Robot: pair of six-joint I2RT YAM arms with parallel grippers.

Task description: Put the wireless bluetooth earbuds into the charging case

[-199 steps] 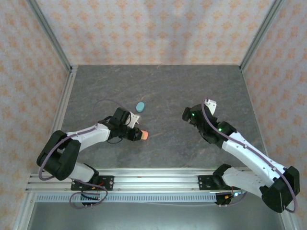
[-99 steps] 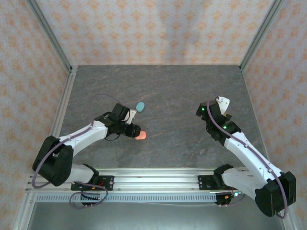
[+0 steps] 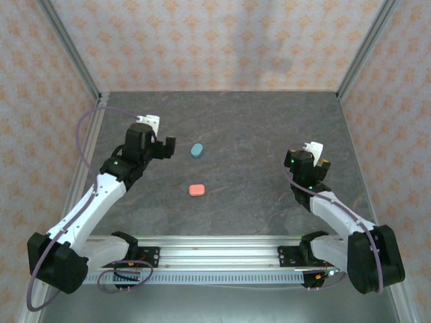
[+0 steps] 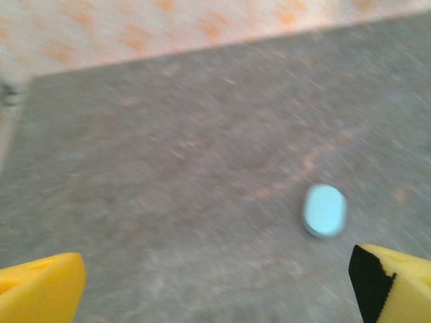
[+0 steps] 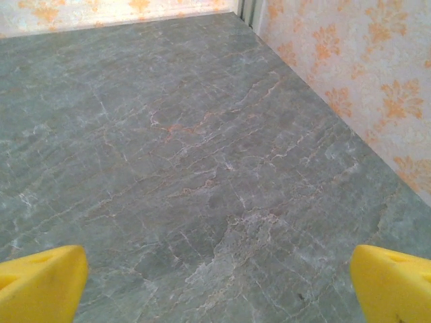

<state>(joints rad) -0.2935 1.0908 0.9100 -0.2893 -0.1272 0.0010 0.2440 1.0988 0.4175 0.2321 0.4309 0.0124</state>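
Yellow left fingers (image 4: pixel 40 286) stand spread wide with nothing between them, above the grey marbled table (image 3: pixel 256 128). Just ahead of them, to the right, the teal charging case (image 4: pixel 324 210) lies on the table. The coral charging case (image 3: pixel 197 190) lies nearer the arm bases, apart from the teal one. The right fingers (image 5: pixel 40 282) are likewise released and empty, over the table near the right wall (image 5: pixel 350 74).

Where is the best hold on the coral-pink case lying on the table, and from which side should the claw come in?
Take the coral-pink case across its short width, one finger on each long side, coming straight down from above. It lies flat and low on the table, with its long axis left-right in the top view. The open left claw looks nearer.
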